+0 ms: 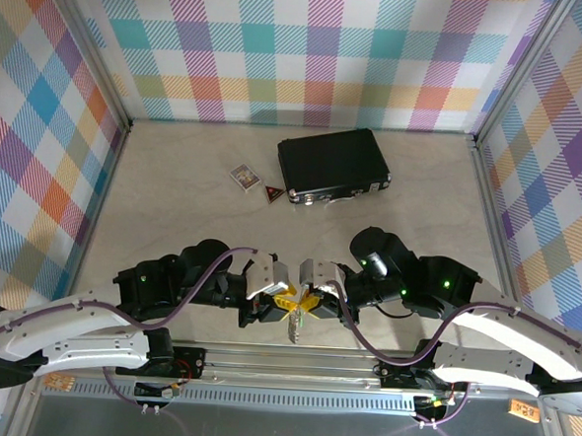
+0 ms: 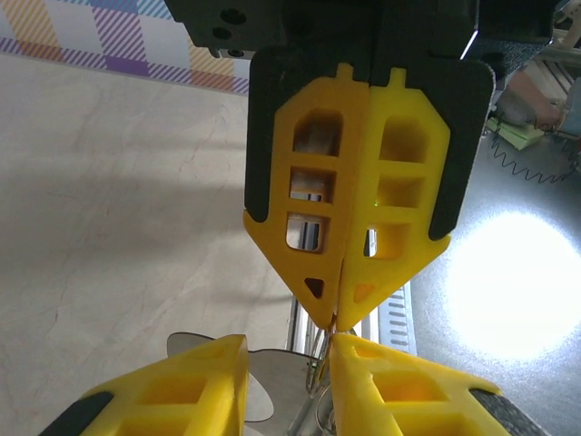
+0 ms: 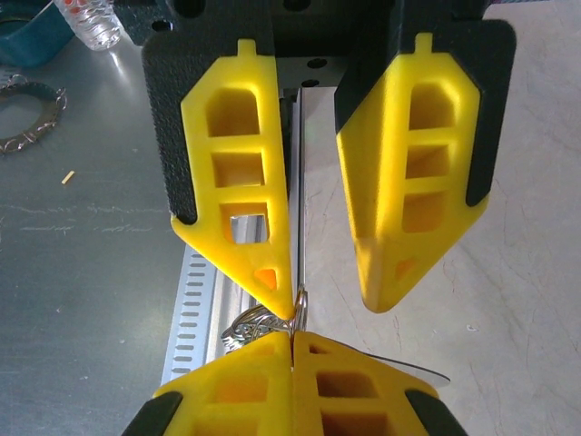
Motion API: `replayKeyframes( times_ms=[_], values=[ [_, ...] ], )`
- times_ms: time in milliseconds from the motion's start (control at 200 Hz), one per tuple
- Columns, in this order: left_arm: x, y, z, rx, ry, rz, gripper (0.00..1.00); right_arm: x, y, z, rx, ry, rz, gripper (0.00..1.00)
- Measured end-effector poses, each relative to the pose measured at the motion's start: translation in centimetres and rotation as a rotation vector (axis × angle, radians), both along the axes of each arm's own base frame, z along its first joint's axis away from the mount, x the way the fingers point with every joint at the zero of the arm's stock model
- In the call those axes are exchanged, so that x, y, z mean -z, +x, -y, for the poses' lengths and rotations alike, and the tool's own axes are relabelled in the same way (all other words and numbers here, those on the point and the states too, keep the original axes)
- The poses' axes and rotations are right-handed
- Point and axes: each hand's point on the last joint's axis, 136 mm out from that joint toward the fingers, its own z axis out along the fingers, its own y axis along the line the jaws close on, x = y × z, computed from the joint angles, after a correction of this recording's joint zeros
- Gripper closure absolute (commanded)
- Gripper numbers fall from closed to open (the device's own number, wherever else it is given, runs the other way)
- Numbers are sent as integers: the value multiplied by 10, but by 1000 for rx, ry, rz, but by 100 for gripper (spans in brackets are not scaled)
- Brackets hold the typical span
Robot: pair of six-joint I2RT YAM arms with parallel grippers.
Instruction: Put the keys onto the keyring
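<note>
Yellow finger pads of both grippers meet tip to tip above the near edge of the beige table (image 1: pixel 193 202), just in front of the arm bases. The right gripper (image 3: pixel 292 350) has its jaws pressed together on the thin metal edge of the keyring (image 3: pixel 250 322). The ring's bumpy chain-like strip shows just left of the clamped tips in the right wrist view. From the left wrist view the same fingers appear closed flat against each other, with a fine wire loop of the ring emerging below their tips. The left gripper (image 2: pixel 289 354) faces it with its jaws apart. One of its fingertips (image 3: pixel 283 295) lies against the ring's edge and the other stands clear to the side. Whether that contact amounts to a grip cannot be told. The keyring (image 1: pixel 294 329) hangs below the meeting point as a bumpy silvery strip, with its top hidden by the fingers. Part of the strip also shows beside the right gripper's tips in the right wrist view. Toward the far wall, well apart from both grippers, lies a black case (image 1: pixel 334 166). A small red triangular tag (image 1: pixel 271 191) sits just beside its near left corner, and a patterned card box (image 1: pixel 242 176) lies a little further left.
</note>
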Motion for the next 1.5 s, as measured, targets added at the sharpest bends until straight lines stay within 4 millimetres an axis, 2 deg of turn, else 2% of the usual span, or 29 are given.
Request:
replayKeyframes(
  times_ms=[260, 425, 715, 880, 980, 1030, 1280, 1500],
  values=[
    [2, -2, 2, 20, 7, 1, 85, 0, 1, 0, 6, -2, 5, 100],
    [2, -6, 2, 41, 4, -2, 100, 0, 2, 0, 10, -3, 7, 100],
    [1, -7, 0, 40, -24, 7, 100, 0, 2, -1, 8, 6, 8, 100],
    [-7, -4, -4, 14, -80, 34, 100, -7, 3, -6, 9, 47, 12, 76],
    [-18, -3, -8, -5, -132, 53, 100, -9, 2, -8, 12, 87, 5, 67],
    [-24, -3, -9, -8, -160, 64, 100, -9, 0, -8, 13, 101, -2, 65],
    [-50, -2, -14, -21, -272, 111, 100, -18, 1, -13, 24, 174, -4, 66],
    [-57, -4, -16, -20, -317, 128, 100, -28, 1, -12, 35, 234, -2, 82]
  ],
)
